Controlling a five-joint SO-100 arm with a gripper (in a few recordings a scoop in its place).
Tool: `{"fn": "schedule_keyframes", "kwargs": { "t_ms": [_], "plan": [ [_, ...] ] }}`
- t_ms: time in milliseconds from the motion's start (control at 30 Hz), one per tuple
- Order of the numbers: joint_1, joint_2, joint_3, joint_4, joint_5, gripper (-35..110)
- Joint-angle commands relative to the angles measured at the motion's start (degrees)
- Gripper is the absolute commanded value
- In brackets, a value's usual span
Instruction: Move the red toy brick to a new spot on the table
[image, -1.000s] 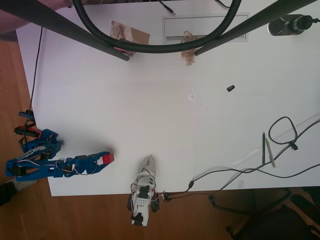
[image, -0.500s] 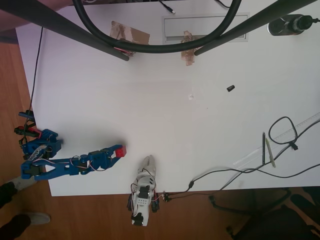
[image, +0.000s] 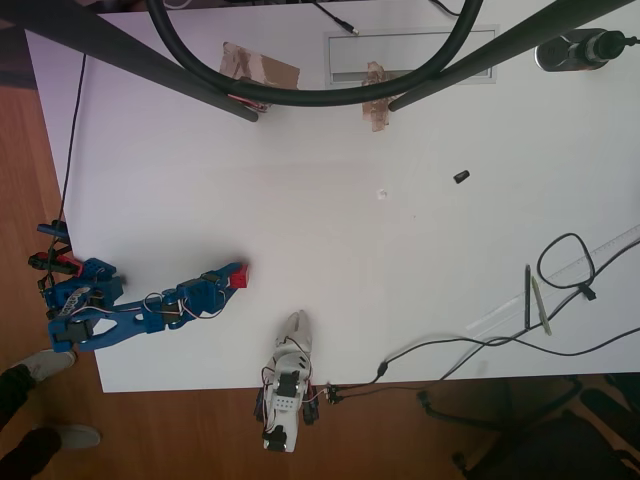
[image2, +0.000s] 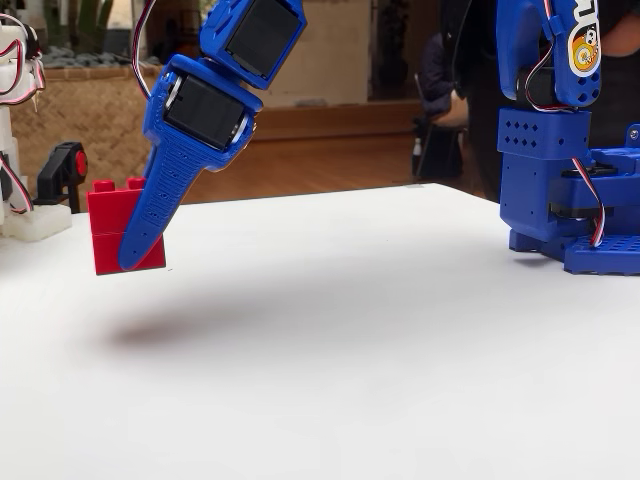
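Over on the left of the overhead view, the blue arm reaches out from its base at the table's (image: 300, 150) left edge, and the gripper (image: 233, 277) is clamped on the red toy brick (image: 239, 276). In the fixed view the brick (image2: 112, 228) hangs clear of the white top, pinched behind a long blue finger (image2: 160, 200), with a soft shadow lying on the surface below it (two studs showing on top). Moving right, a white arm (image: 288, 372) sits at the near edge just beside the gripper, wires trailing off it. Further along, up by the far edge, there's brown tape (image: 260, 68) and the grey cable slot (image: 410, 55), both partly crossed by dark bars and a black hose loop close to the camera. A small black piece (image: 461, 177) lies alone, well apart from the brick. At the right, loose black cables (image: 565, 262) and a clear ruler (image: 570, 280). A round sticker on the blue arm (image2: 580, 50) carries writing too cropped to read.
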Motion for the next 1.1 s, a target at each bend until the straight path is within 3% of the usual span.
{"fn": "schedule_keyframes", "kwargs": {
  "t_ms": [0, 300, 567, 900, 1067],
  "plan": [
    [-2.3, -1.8, -10.9, 1.7, 6.1, 1],
    [-3.0, -13.5, -25.6, 6.6, 10.5, 0],
    [-3.4, -17.1, -28.6, 8.3, 13.7, 0],
    [-2.1, -18.0, -28.2, 8.4, 15.0, 26],
    [-1.7, -18.2, -28.0, 8.1, 16.2, 31]
  ]
}}
